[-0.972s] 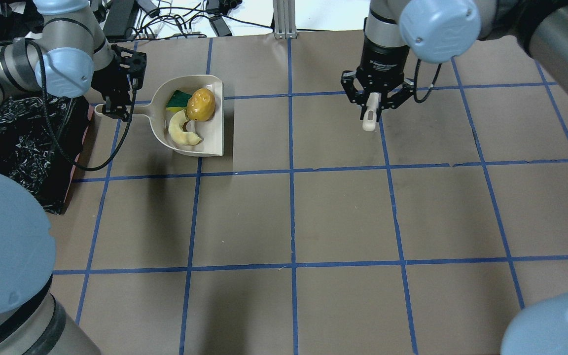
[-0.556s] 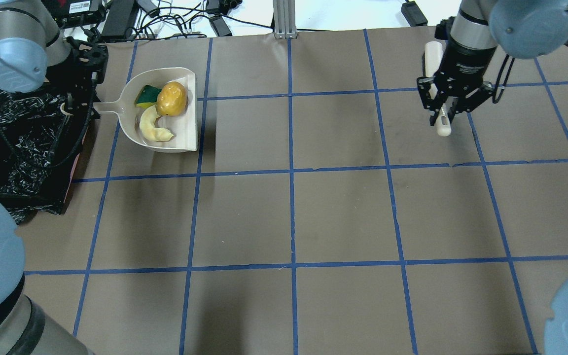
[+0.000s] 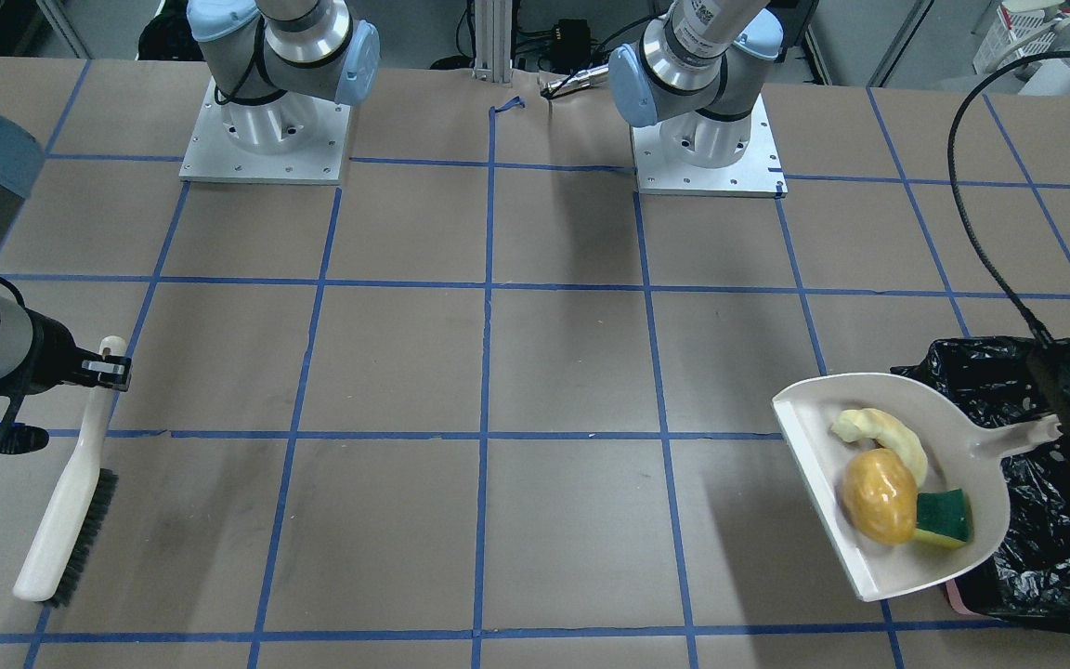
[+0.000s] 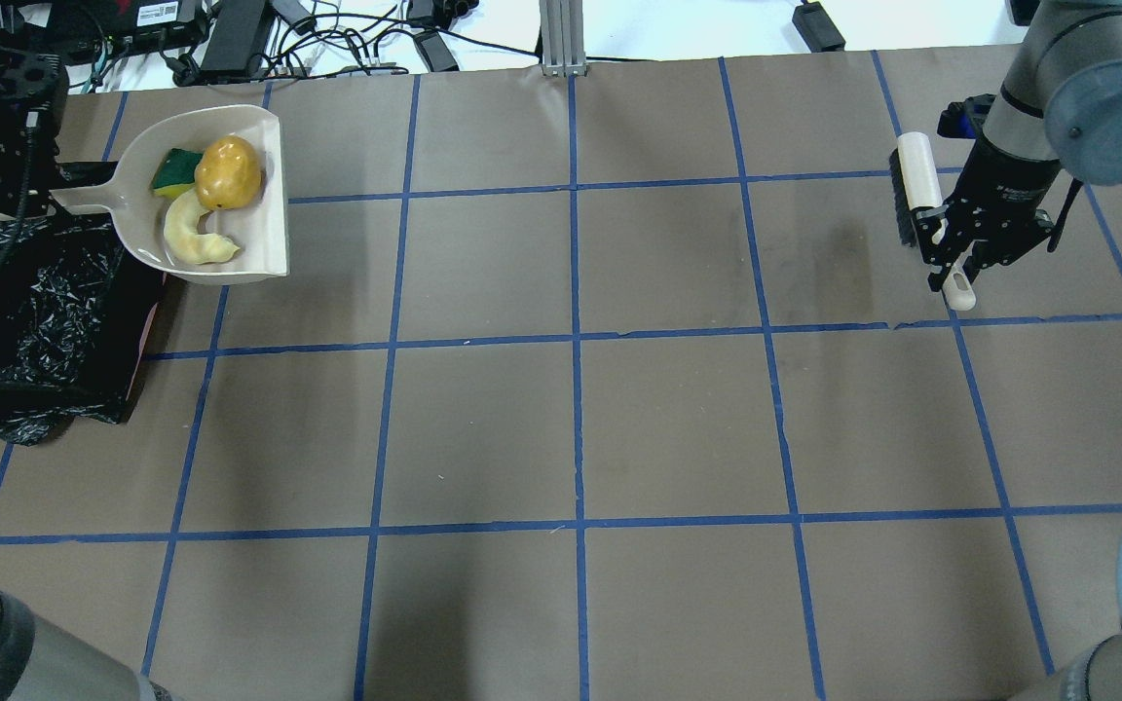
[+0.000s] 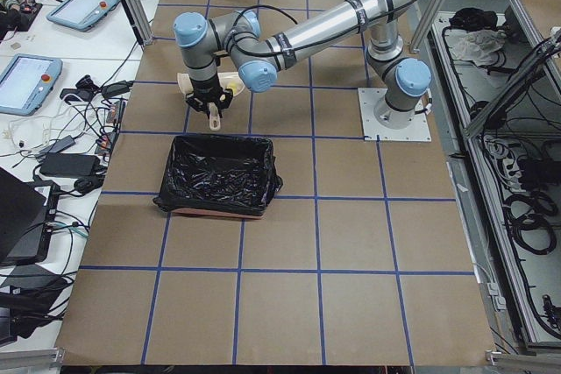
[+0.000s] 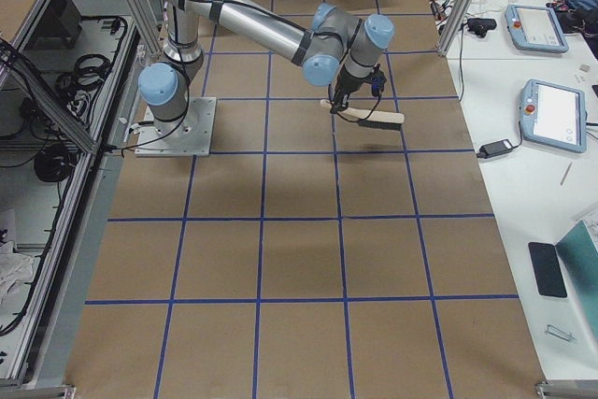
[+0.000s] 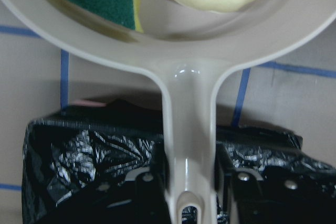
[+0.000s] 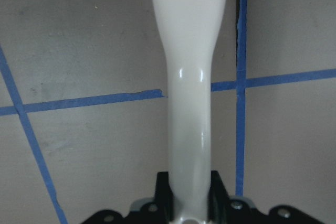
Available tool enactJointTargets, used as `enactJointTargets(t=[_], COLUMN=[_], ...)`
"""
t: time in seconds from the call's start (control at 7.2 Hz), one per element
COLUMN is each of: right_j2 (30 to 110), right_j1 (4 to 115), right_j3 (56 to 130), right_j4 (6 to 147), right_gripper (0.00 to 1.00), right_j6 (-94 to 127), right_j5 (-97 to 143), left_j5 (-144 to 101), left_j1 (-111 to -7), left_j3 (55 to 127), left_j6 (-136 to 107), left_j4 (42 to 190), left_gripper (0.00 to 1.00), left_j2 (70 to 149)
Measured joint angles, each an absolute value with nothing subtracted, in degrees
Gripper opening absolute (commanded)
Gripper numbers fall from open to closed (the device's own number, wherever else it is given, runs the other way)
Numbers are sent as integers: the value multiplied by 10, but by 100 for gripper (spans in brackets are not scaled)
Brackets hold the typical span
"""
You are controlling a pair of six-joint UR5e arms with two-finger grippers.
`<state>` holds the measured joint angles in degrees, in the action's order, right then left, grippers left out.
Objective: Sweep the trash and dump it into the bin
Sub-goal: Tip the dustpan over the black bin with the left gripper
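I am in the carry-to-dump step: my left gripper [image 7: 189, 182] is clamped tight on the handle of the beige plastic dustpan [image 4: 259, 229], held raised near the worktop's far-left corner. All the trash lies in the pan: the yellow-orange potato-like lump [image 4: 228, 172], the pale cream curved piece [image 4: 189, 234] and the small yellow-and-green sponge block [image 4: 171, 173]. The rectangular bin lined with crinkled black plastic bag [image 4: 25, 312] sits against the left edge. Only the handle hangs over it, while the pan's body stands over bare worktop just beside the bin's rim. Nothing is dumped yet. Next, I judge, I must bring the pan fully over the opening and turn the wrist so the load slides in, since the open lip faces away from the bin. My right gripper [image 8: 190, 192] is closed on the white-handled brush with dark bristles [image 4: 919, 180], near the far-right corner. Against the earlier frame, the pan has shifted toward the left and far edges, and the brush has travelled further toward the right edge.
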<state>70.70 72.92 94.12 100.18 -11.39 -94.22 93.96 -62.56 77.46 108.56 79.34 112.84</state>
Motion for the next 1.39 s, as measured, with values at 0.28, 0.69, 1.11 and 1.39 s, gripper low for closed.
enactJointTargets(t=[0.28, 0.69, 1.11, 1.39], right_j2=[695, 687, 676, 669], right_j1=[725, 705, 700, 700], right_j3=[946, 948, 948, 948], right_j4=[1032, 1050, 1052, 1054], right_gripper=[0, 0, 0, 0], right_j6=[-144, -175, -176, -180], right_j5=[-947, -950, -948, -948], left_j5=[943, 943, 972, 1003], left_j1=[-562, -499, -462, -458], left_j3=[750, 710, 676, 644], left_j6=[1162, 1258, 1357, 1394], left_j4=[798, 807, 806, 802], left_gripper=[0, 0, 0, 0], left_j2=[1130, 1143, 1166, 1190])
